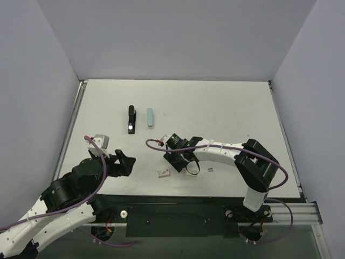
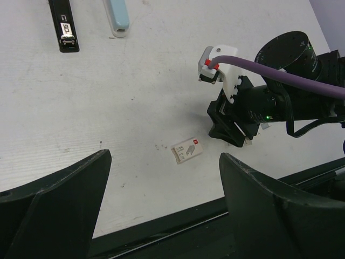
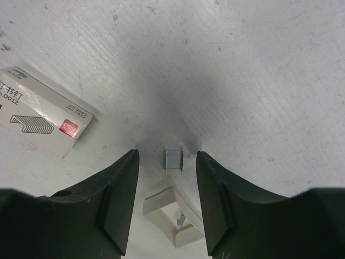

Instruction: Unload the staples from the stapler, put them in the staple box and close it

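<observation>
The black stapler body (image 1: 131, 119) lies at the back left of the table, with its light blue cover (image 1: 150, 117) beside it; both also show in the left wrist view, the body (image 2: 63, 27) left of the cover (image 2: 117, 16). A short grey strip of staples (image 3: 173, 160) lies on the table between the open fingers of my right gripper (image 3: 167, 155), which is low over it (image 1: 177, 161). A small white cardboard tray (image 3: 175, 216) lies just to the front right of the strip. My left gripper (image 1: 125, 162) is open and empty near the front left.
A staple box sleeve (image 1: 164, 173) lies near the front edge, left of my right gripper; it shows in the left wrist view (image 2: 187, 150) and the right wrist view (image 3: 40, 110). A small grey bit (image 1: 210, 170) lies right of the right wrist.
</observation>
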### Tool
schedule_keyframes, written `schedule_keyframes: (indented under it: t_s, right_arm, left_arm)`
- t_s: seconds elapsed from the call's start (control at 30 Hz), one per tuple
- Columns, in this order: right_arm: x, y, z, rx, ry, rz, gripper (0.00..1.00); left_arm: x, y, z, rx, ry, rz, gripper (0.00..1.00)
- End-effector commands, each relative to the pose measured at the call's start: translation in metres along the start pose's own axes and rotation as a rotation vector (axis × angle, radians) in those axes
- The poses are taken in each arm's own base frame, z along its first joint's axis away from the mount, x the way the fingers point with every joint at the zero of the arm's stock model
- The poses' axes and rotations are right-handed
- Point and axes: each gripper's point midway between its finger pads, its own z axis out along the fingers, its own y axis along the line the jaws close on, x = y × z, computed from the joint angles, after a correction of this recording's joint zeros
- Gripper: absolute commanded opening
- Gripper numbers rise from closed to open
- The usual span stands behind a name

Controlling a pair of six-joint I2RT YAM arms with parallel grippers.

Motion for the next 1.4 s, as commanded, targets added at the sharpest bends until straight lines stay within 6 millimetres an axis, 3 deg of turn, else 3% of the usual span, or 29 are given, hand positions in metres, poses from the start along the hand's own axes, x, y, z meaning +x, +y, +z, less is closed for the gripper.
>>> schedule_keyframes:
  t_s: [0.0, 0.67, 1.37]
  right_arm:
    - [0.006, -0.002, 0.000, -0.005, 0.009, 0.023, 0.41]
    - [0.019, -0.003, 0.003, 0.003, 0.023, 0.060, 0.30]
    - [0.034, -0.020, -0.002, 0.096, 0.034, 0.143, 0.31]
  left_arm:
    - [-0.013, -0.002, -0.007, 0.007, -0.032, -0.004, 0.92]
    - [-0.012, 0.000, -0.007, -0.002, -0.030, -0.004, 0.92]
    - [-0.011, -0.001, -0.005, -0.003, -0.023, 0.000, 0.92]
